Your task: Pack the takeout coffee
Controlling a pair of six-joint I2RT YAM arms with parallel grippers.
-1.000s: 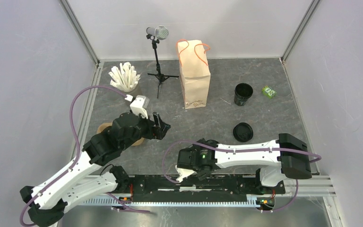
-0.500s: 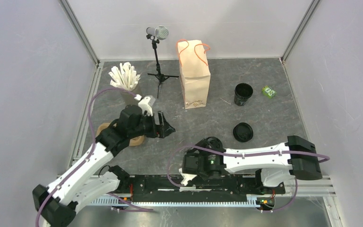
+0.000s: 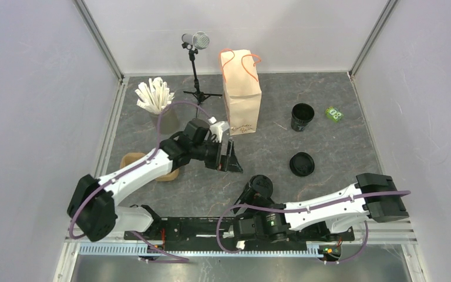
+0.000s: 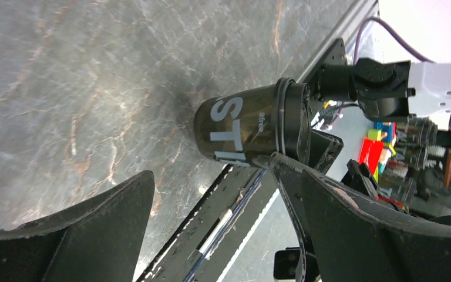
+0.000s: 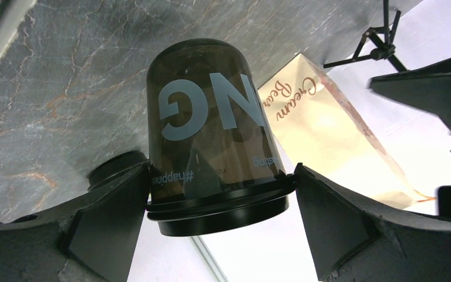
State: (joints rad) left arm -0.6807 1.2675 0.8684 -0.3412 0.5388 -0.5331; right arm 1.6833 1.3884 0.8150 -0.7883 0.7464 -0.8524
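1. Plainly, the right fingers are open around the coffee. One finger is on each side of it at the lidded rim, and they are spread wide.
2. We see the coffee as a dark cup with its black lid on and pale letters on its wall. It sits roughly upright between those fingers, base toward the worktop. We cannot tell whether the base touches it.
3. The left fingers are spread wide, with nothing between them.
4. From the left fingers the coffee lies just ahead, nearer one finger than the other. That finger's tip overlaps the lid's edge in the left wrist view, and we cannot tell whether they touch.
5. The bag stands upright just beyond the left fingers. From the right fingers it shows behind the coffee.
6. An open cup and a loose lid rest on the worktop to the right of both pairs of fingers, well apart from them. The lid lies flat and is the nearer of the two.
7. A mic stand and a holder of white sticks stand beyond the left fingers, to the bag's left.
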